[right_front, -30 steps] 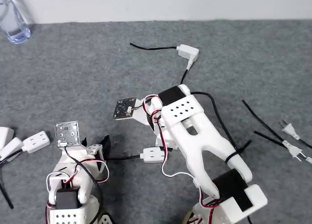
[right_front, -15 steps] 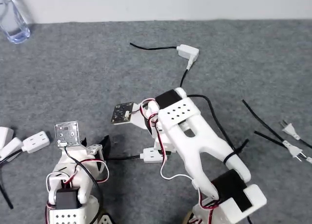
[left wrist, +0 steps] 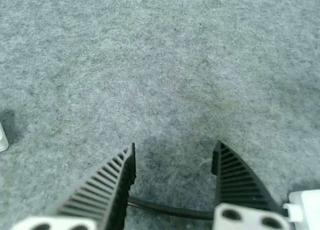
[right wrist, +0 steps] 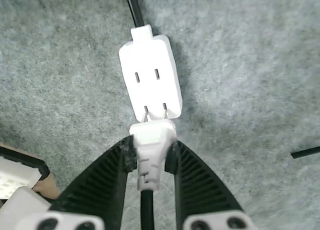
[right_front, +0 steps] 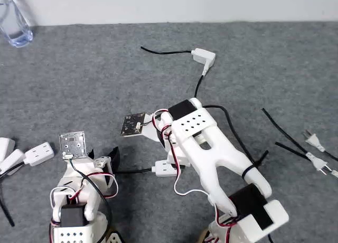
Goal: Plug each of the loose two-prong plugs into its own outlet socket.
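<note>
**Plug at the socket's edge, held by the right tool**

In the right wrist view the right tool [right wrist: 150, 149] is closed narrowly on a white two-prong plug [right wrist: 150, 136], its ribbed black fingers [right wrist: 116, 166] pressing both sides of the plug's body. The plug is small and flat-sided, with a ridged strain relief running back into a black cord [right wrist: 146, 210]. Its two metal prongs [right wrist: 145, 114] meet the end pair of slots in a white outlet block [right wrist: 150, 72], and a short length of bare metal shows between plug and block. The block is oblong with rounded corners, carries a second pair of slots further along its face, and has its own black lead at the far end. In the high view this block [right_front: 166, 169] lies on the grey felt tabletop [right_front: 79, 84], just beside the right arm.

The left tool [left wrist: 175, 147] hangs over bare felt with its jaws set wide, holding nothing; a black cable [left wrist: 165, 209] crosses beneath them.

A second outlet [right_front: 203, 56] lies well apart toward the far side, a third outlet [right_front: 38, 153] sits at the left edge, and two loose plugs [right_front: 317, 153] rest at the right edge.
</note>
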You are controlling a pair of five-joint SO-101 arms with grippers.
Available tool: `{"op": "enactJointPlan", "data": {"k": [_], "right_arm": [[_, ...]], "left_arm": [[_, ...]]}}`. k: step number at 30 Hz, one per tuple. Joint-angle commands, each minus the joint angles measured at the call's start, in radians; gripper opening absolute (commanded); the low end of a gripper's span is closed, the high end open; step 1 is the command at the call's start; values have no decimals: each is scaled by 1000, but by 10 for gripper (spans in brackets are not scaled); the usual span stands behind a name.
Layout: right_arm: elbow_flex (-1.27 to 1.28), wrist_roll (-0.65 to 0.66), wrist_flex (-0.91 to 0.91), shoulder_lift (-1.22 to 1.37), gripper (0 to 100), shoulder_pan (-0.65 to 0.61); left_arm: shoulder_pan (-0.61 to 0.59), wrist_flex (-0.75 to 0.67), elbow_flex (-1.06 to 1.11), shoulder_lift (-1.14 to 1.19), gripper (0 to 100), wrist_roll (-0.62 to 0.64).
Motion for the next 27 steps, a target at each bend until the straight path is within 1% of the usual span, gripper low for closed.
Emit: {"op": "enactJointPlan", "data": {"k": [1, 7, 12, 15, 19, 27], "right_arm": [[-6, -5, -19, 18, 8, -10], [-26, -8, -27, 130, 8, -24], [-44, -35, -33, 154, 8, -27], [-11, -37, -91, 176, 8, -27], [66, -37, -206, 280, 8, -28], [29, -40, -182, 320, 8, -28]], "left_arm": [[-3, 6, -8, -12, 242, -9], [-3, 6, -8, -12, 242, -9], [-3, 6, -8, -12, 242, -9], [-3, 6, -8, -12, 242, -9], [-3, 6, -8, -12, 242, -9], [-3, 6, -8, -12, 242, -9]]}}
